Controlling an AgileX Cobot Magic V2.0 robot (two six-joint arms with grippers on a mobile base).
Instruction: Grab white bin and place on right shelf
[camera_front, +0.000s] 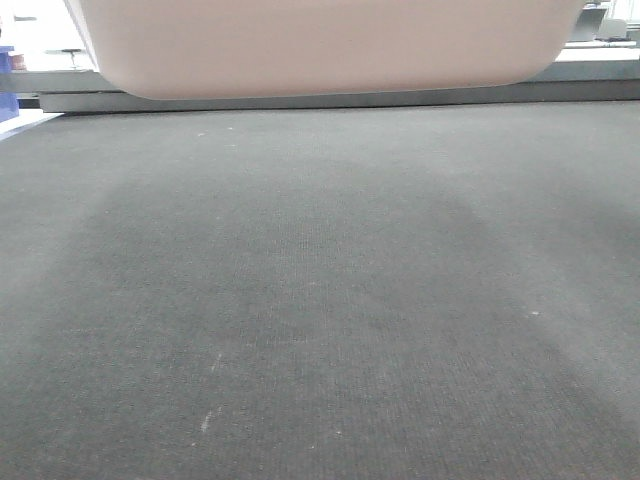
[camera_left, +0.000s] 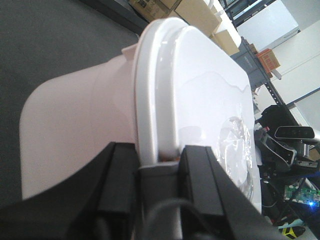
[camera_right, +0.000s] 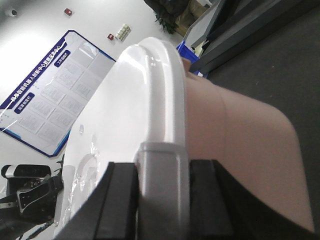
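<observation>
The white bin (camera_front: 330, 45) hangs in the air at the top of the front view, its rounded pinkish underside above the grey carpet. In the left wrist view its glossy white lid (camera_left: 200, 100) and pinkish side (camera_left: 80, 125) show; my left gripper (camera_left: 159, 175) is shut on the grey handle (camera_left: 157, 172) at the lid's rim. In the right wrist view my right gripper (camera_right: 162, 185) is shut on the other grey handle (camera_right: 162, 170) beside the lid (camera_right: 130, 110). The right shelf is out of view.
Grey carpet (camera_front: 320, 300) fills the front view. A low grey ledge (camera_front: 330, 100) runs along the far side, with a blue bin (camera_front: 8, 85) at far left. Cardboard boxes on racking (camera_left: 200, 15) show in the left wrist view. A blue bin (camera_right: 192, 50) lies beyond the tub.
</observation>
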